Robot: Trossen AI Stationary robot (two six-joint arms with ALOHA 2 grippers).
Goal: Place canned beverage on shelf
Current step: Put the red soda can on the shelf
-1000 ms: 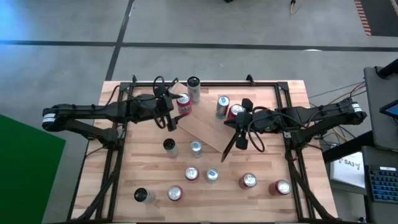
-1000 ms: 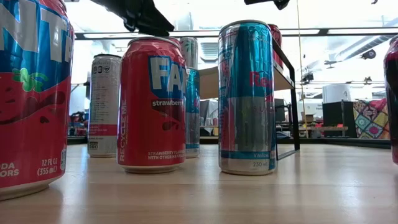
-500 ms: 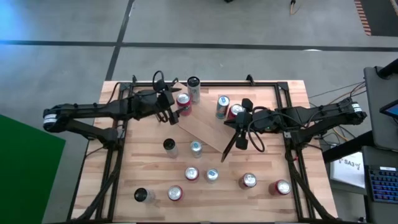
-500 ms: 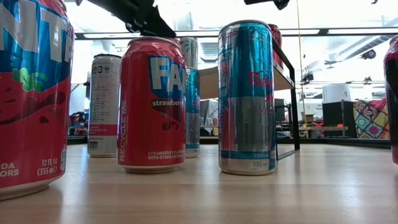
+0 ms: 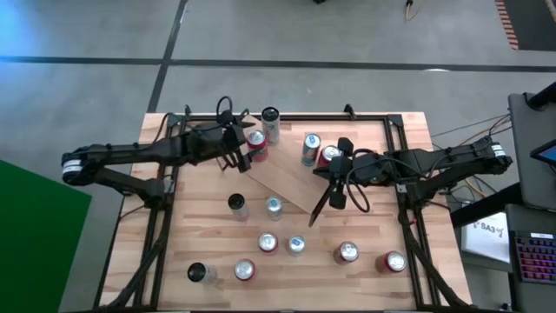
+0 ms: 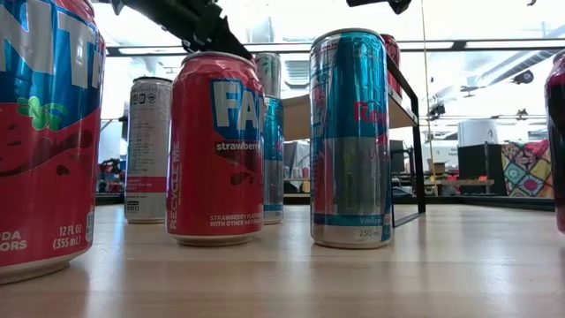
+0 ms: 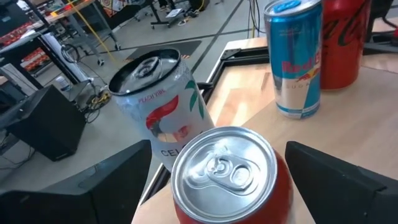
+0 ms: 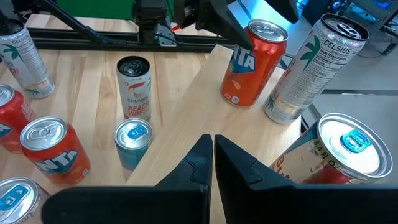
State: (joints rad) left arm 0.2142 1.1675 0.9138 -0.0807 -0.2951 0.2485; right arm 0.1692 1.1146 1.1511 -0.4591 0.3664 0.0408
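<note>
Straddling a red can (image 7: 227, 180), the left gripper (image 5: 236, 153) stands wide open, a finger on either side and neither touching. The can stands upright on the shelf (image 5: 282, 181), near the plank's far left corner, so the placing looks done. A white can (image 7: 158, 109) stands just beyond it on the shelf too; a blue can (image 7: 296, 56) and a dark red can (image 7: 341, 37) stand farther along. Thin aluminium, likely full: fairly heavy, rigid enough, smooth and easily tipped, best held across the mid-wall. Open room lies back toward the left arm; the corner edge is close, so any nudge risks a fall. The right gripper (image 8: 211, 163), closed and empty, hovers over the shelf's right part.
</note>
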